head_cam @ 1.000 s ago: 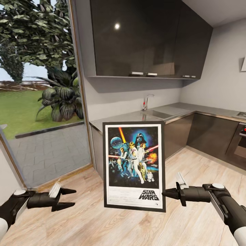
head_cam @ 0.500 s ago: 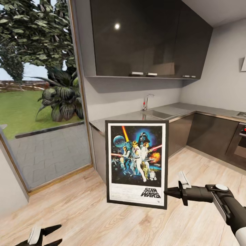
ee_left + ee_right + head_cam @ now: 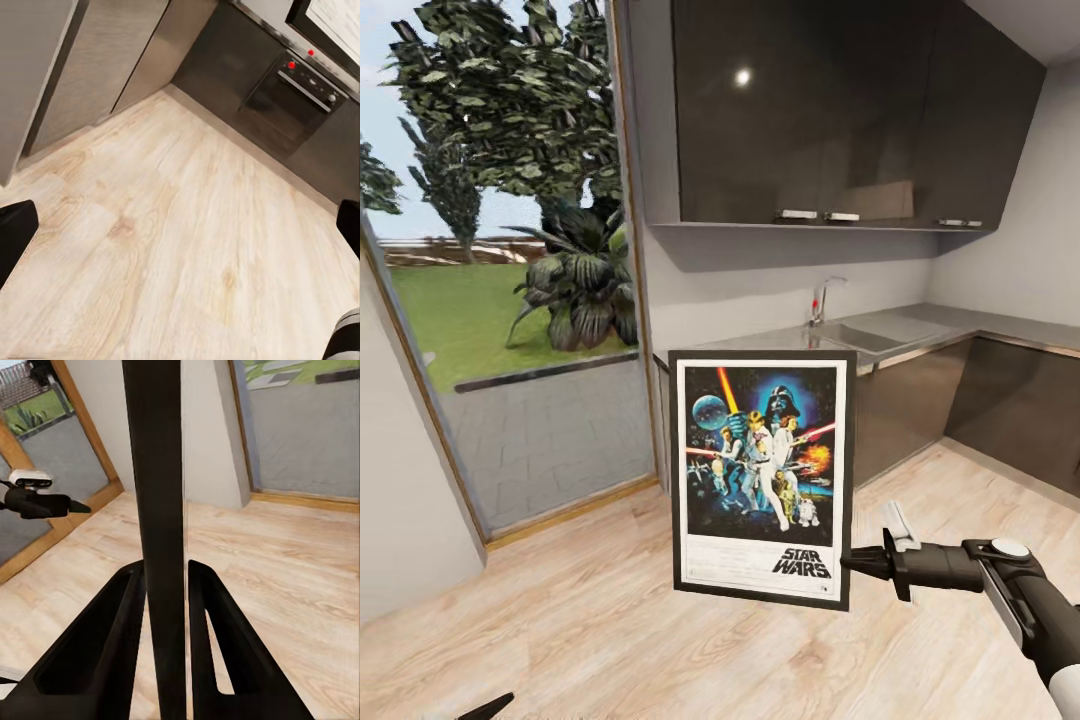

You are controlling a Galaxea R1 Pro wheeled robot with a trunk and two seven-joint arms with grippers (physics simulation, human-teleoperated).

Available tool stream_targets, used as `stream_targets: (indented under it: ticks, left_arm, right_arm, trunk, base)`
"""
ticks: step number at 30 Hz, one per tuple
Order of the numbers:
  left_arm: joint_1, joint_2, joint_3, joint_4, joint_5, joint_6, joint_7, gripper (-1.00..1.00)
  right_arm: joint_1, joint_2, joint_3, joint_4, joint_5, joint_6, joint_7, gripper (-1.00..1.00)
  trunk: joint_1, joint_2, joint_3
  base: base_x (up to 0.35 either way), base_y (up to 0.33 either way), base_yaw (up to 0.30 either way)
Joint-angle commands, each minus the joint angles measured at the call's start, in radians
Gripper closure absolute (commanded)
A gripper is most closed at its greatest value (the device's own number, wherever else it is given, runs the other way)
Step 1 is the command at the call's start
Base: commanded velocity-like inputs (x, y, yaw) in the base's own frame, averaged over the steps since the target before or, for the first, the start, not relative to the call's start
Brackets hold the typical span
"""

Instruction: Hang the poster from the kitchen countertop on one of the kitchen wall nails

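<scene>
The poster (image 3: 760,475), black-framed with a white border and the STAR WARS logo at its foot, hangs upright above the wooden floor in the head view. My right gripper (image 3: 848,562) is shut on its lower right edge. In the right wrist view the frame's edge (image 3: 154,472) runs between the two fingers (image 3: 112,645). My left gripper (image 3: 180,232) is open and empty, low over the floor, and it appears small in the right wrist view (image 3: 45,502). The grey kitchen countertop (image 3: 950,325) with its sink and chrome tap (image 3: 822,300) lies behind the poster.
Dark wall cabinets (image 3: 830,110) hang above the worktop and dark base units (image 3: 1010,410) run along the right. A tall glass door (image 3: 510,300) with a wooden frame fills the left. The oven (image 3: 296,94) shows in the left wrist view.
The head view has turned left. My left arm dropped from beside the poster down to the picture's bottom edge. The poster shifted slightly up and right, still held by the right gripper.
</scene>
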Motion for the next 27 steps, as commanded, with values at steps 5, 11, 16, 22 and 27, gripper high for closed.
stream_targets:
  ticks: [5,11,16,22,27]
  left_arm:
    - [0.000,0.000,-0.005,0.001,0.008,-0.007,0.002,-1.00]
    - [0.000,-0.002,-0.005,0.001,0.008,-0.006,0.004,-1.00]
    - [0.000,-0.002,-0.005,0.001,0.008,-0.005,0.005,-1.00]
    - [0.000,-0.003,-0.005,0.001,0.008,-0.004,0.005,-1.00]
    - [0.000,-0.007,-0.005,0.001,0.008,-0.003,0.006,-1.00]
  right_arm:
    - [0.000,0.000,0.000,0.000,-0.002,0.013,0.005,1.00]
    - [0.000,0.000,0.000,0.000,-0.002,0.013,0.004,1.00]
    - [0.000,0.000,0.001,-0.001,0.000,0.012,0.004,1.00]
    - [0.000,0.001,0.001,0.000,0.001,0.012,0.004,1.00]
    - [0.000,0.001,0.001,0.000,0.002,0.012,0.003,1.00]
  trunk:
    - [0.000,-0.001,-0.001]
    - [0.000,-0.001,-0.001]
    - [0.000,-0.001,-0.001]
    - [0.000,-0.001,-0.001]
    - [0.000,-0.001,-0.001]
  base:
    - [-0.077,0.006,0.244]
    - [-0.253,0.055,0.062]
    - [-0.020,0.002,0.273]
    - [-0.002,0.000,0.291]
    - [-0.001,0.000,0.293]
